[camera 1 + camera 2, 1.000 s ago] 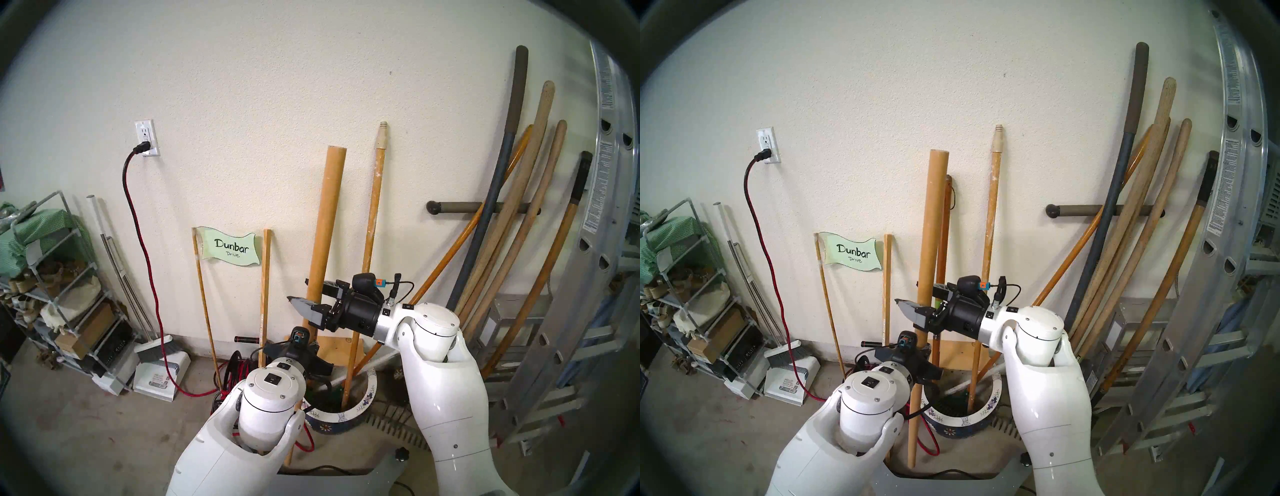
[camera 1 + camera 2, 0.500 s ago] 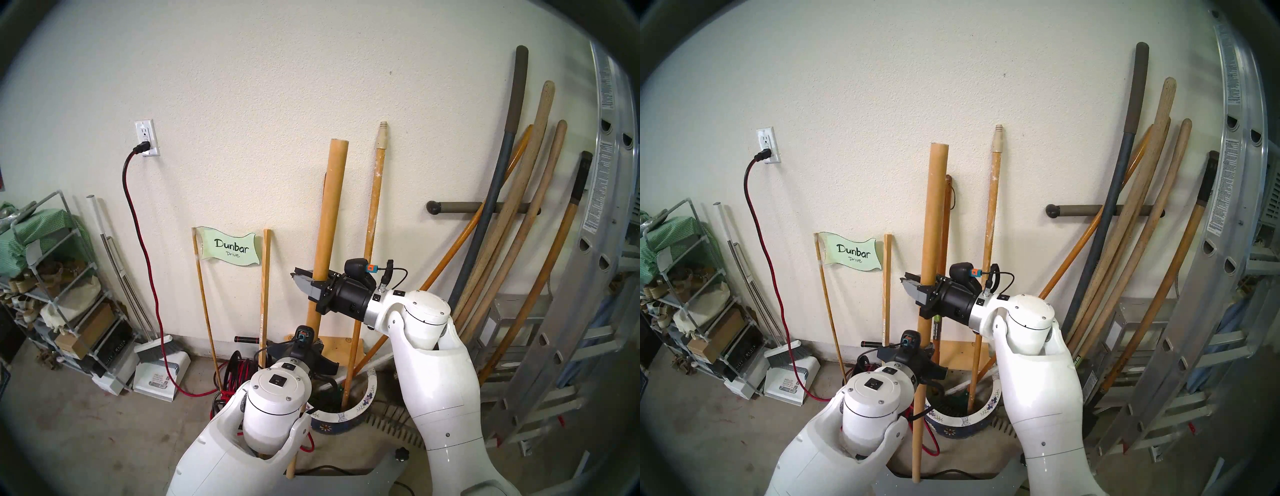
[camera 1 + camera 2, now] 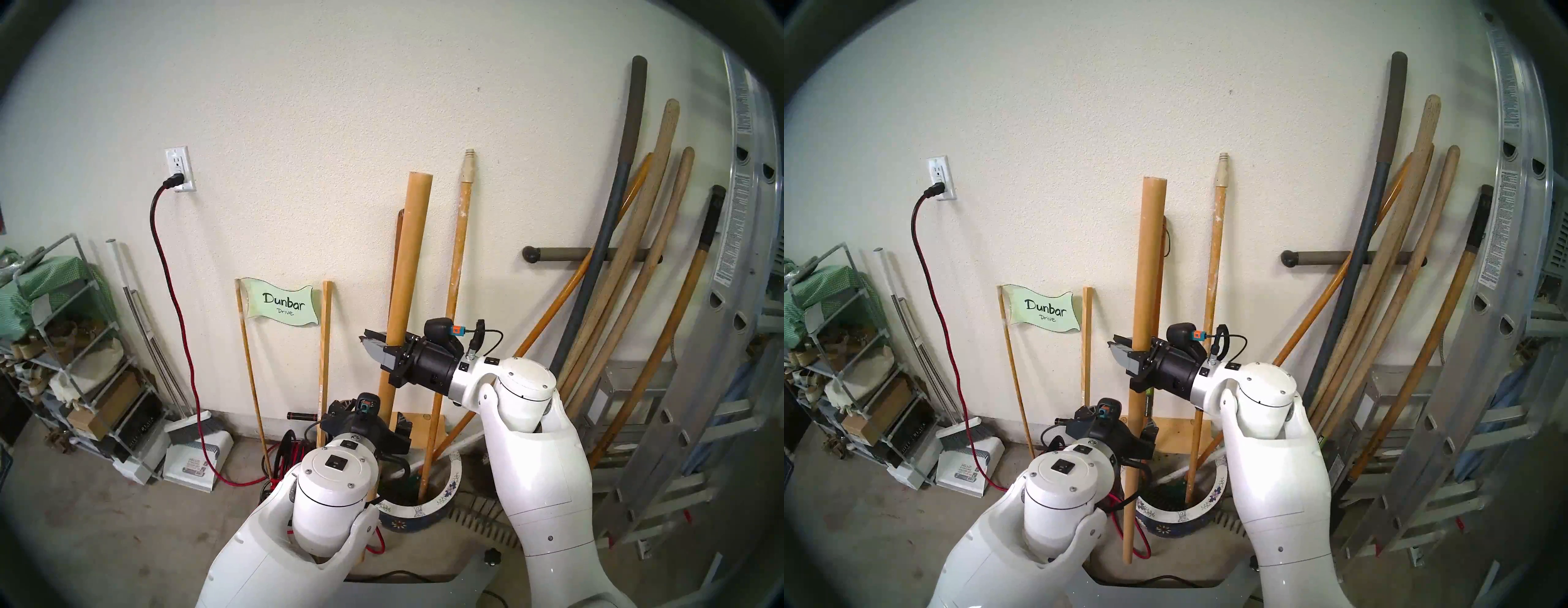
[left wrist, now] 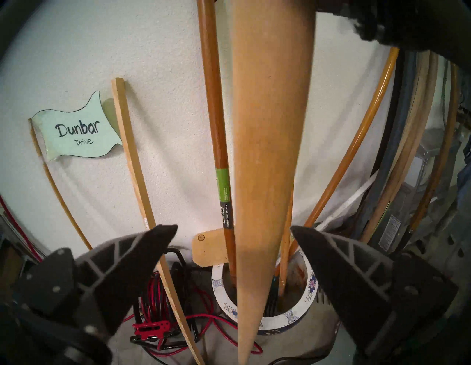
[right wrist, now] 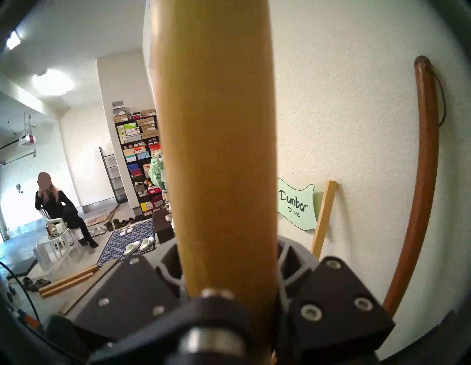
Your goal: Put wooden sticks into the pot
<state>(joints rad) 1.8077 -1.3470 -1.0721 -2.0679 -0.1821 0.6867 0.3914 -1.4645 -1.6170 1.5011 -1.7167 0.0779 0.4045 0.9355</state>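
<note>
The plain flat-ended wooden stick (image 3: 407,254) (image 3: 1149,263) stands nearly upright, and my right gripper (image 3: 377,348) (image 5: 229,262) is shut on its middle. Its lower end hangs just left of and in front of the pot (image 3: 418,511) (image 3: 1180,516) (image 4: 280,321), outside the rim. My left gripper (image 3: 1115,424) (image 4: 233,227) is open lower down, one finger on each side of the stick (image 4: 267,153) without touching it. The paint-flecked stick (image 3: 456,263) (image 3: 1214,271) with the cream tip stands in the pot and leans on the wall.
A dark brown handle with a green label (image 4: 216,127) also stands in the pot. A thin square stick (image 4: 132,158), the Dunbar Drive sign (image 3: 282,303) and a red cable reel (image 3: 290,454) are to the left. Tool handles (image 3: 628,297) and a ladder (image 3: 721,339) crowd the right.
My right gripper closed on the plain stick. My left gripper, shut on the stick before, has opened and let go.
</note>
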